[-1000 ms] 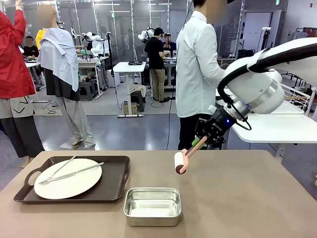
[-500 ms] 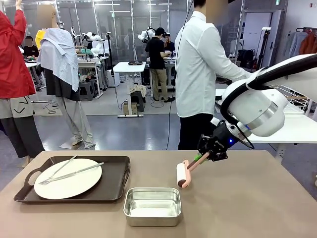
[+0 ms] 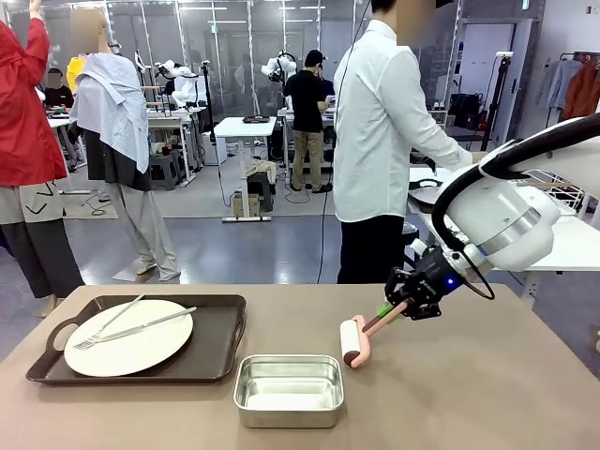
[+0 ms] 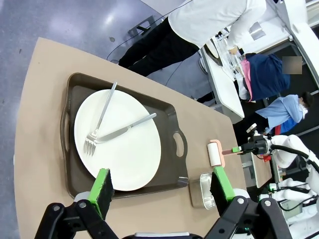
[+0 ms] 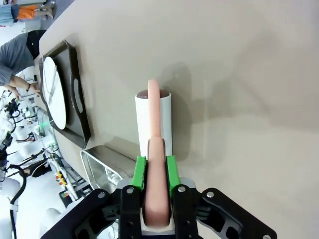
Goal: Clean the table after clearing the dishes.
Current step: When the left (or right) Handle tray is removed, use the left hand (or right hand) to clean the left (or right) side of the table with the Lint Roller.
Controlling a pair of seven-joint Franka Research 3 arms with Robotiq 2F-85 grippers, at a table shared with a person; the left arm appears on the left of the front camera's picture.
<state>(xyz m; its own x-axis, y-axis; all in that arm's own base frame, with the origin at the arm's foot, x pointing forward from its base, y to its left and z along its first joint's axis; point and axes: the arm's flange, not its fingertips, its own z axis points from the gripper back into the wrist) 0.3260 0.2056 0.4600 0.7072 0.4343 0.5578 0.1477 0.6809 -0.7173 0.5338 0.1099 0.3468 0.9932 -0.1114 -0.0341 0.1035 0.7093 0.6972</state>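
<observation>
- Lowered and shifted right since a second ago: the pink-handled lint roller [image 3: 354,341], its white roll now down at the smooth taupe bench [image 3: 487,394].
- Left: dark tray [image 3: 225,347], white plate [image 3: 128,342], fork [image 4: 102,117] and knife [image 4: 129,127]; my left gripper [image 4: 160,174] gapes above.
- Middle: steel pan [image 3: 288,389].
- Right: my right gripper [image 5: 154,162] clamps the roller's handle.

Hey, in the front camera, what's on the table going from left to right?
First the dark tray carrying the white plate, then the steel pan, then the pink-handled lint roller, then the right gripper, shut on the roller's handle.
</observation>
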